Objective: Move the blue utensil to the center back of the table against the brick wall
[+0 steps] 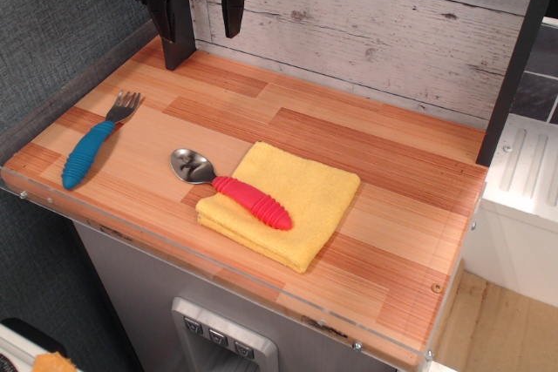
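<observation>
The blue utensil (94,142), a metal fork with a thick ribbed blue handle, lies flat near the left front corner of the wooden table (384,172), tines pointing toward the back. My gripper (206,22) hangs open and empty above the table's back left corner, close to the whitewashed plank wall (375,32). It is well behind and to the right of the fork, not touching it.
A red-handled metal spoon (234,185) lies with its handle on a folded yellow cloth (283,202) at the table's middle front. A dark grey textured panel (52,23) borders the left side. A clear acrylic rim (218,272) edges the front.
</observation>
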You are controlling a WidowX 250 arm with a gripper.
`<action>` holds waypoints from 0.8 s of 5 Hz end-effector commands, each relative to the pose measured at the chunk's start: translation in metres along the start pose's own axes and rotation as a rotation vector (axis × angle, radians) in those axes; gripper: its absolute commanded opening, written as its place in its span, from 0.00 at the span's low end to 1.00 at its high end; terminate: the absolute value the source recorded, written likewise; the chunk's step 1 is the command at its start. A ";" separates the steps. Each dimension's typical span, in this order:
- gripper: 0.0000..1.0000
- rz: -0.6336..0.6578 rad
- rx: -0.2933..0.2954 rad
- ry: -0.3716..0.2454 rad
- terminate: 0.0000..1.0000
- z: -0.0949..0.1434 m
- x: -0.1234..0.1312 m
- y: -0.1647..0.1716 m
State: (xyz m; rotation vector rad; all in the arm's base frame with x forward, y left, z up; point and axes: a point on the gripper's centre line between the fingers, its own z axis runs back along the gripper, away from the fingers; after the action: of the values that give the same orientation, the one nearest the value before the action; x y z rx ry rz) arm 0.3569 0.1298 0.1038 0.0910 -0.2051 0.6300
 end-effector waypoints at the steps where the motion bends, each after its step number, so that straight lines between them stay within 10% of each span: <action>1: 1.00 0.000 0.000 0.000 0.00 0.000 0.000 0.000; 4: 1.00 0.056 0.133 0.069 0.00 -0.008 -0.035 0.063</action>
State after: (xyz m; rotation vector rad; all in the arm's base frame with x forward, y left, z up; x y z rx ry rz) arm 0.2912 0.1595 0.0709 0.1900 -0.0443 0.6950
